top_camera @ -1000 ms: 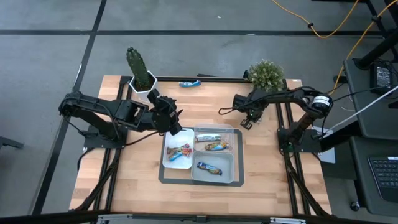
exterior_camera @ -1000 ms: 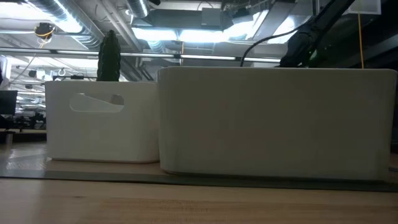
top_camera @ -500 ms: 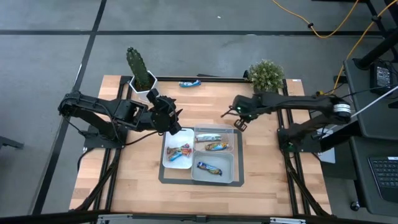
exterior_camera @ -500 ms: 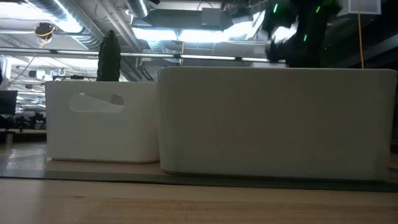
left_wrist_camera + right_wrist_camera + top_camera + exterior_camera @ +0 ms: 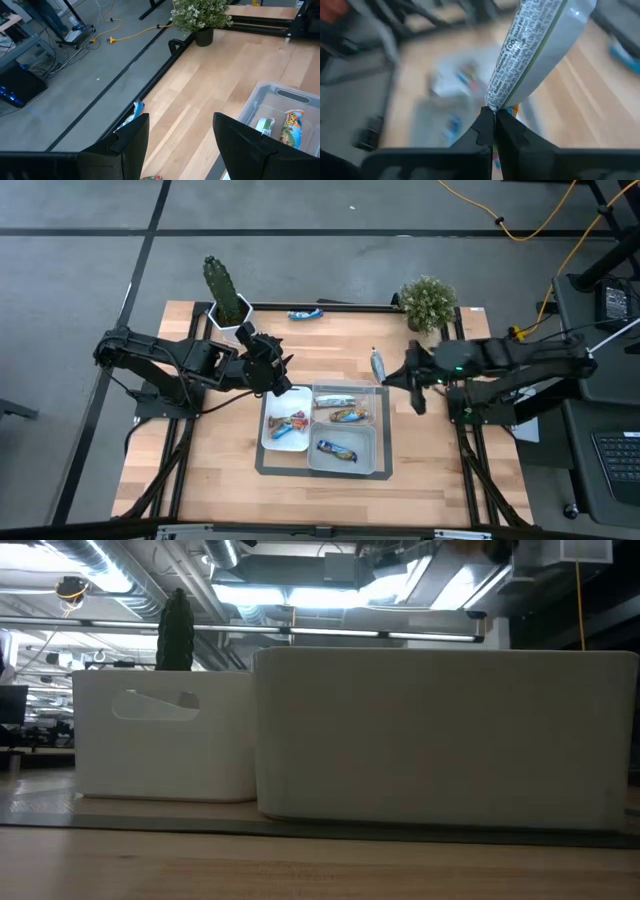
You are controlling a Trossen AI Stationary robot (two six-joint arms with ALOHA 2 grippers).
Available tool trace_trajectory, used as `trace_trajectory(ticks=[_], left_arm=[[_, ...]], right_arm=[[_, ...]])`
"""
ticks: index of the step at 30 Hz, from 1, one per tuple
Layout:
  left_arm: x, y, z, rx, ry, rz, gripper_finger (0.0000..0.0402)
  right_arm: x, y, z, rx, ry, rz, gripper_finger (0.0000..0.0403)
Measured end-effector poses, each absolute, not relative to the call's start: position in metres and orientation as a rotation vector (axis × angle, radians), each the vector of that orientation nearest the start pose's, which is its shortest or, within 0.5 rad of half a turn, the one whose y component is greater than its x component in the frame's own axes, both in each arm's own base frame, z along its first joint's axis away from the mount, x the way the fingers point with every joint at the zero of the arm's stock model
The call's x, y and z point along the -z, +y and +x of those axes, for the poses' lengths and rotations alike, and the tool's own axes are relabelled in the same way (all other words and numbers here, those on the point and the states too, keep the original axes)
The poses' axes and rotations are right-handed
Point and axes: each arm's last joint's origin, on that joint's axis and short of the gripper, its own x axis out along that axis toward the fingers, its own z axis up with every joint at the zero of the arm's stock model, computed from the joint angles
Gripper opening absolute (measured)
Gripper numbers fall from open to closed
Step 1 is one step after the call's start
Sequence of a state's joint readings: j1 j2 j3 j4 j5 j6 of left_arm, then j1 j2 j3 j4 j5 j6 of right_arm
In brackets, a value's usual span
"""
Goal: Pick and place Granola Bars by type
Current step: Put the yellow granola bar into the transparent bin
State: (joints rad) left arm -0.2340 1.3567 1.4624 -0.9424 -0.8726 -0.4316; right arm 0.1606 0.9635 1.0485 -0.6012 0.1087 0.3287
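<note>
Wood counter (image 5: 210,450), tray (image 5: 383,435) centre: right end effector (image 5: 384,376) pinched shut on a silver bar (image 5: 377,365) by one end, just off the tray's far-right corner (left end effector (image 5: 283,380) idle, open), so carry over the probably matching silver-bar compartment (image 5: 341,392), lower, then release.

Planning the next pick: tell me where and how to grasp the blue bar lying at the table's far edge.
Grip the blue bar across its narrow middle, coming straight down from above. It lies flat and alone on bare wood, long axis along the table's far edge, so fingers close across its short width.
</note>
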Motion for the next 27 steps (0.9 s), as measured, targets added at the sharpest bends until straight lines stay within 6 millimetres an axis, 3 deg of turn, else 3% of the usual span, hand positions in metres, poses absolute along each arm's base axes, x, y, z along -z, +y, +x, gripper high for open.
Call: trace_trajectory(ticks=[7, 12, 15, 18, 21, 24, 27], left_arm=[[-0.383, -0.042, 0.257, -0.722, 0.573, 0.05, 0.0212], [-0.383, -0.044, 0.256, -0.711, 0.574, 0.052, 0.0212], [-0.383, -0.044, 0.256, -0.693, 0.585, 0.062, 0.0212], [-0.382, -0.044, 0.256, -0.684, 0.59, 0.058, 0.0212], [-0.382, -0.044, 0.256, -0.684, 0.59, 0.059, 0.0212], [-0.382, -0.044, 0.256, -0.684, 0.59, 0.058, 0.0212], [-0.382, -0.045, 0.256, -0.681, 0.592, 0.064, 0.0212]], right_arm=[[-0.378, 0.05, 0.191, -0.126, 0.267, 0.181, 0.001], [-0.385, 0.055, 0.216, -0.13, 0.146, 0.154, 0.001], [-0.401, 0.058, 0.238, -0.154, 0.125, 0.092, 0.001], [-0.423, 0.062, 0.256, -0.163, 0.15, 0.022, 0.001], [-0.433, 0.065, 0.27, -0.135, 0.26, -0.029, 0.001], [-0.427, 0.063, 0.283, -0.072, 0.402, -0.056, 0.0012], [-0.402, 0.058, 0.298, -0.022, 0.566, -0.033, 0.0013]])
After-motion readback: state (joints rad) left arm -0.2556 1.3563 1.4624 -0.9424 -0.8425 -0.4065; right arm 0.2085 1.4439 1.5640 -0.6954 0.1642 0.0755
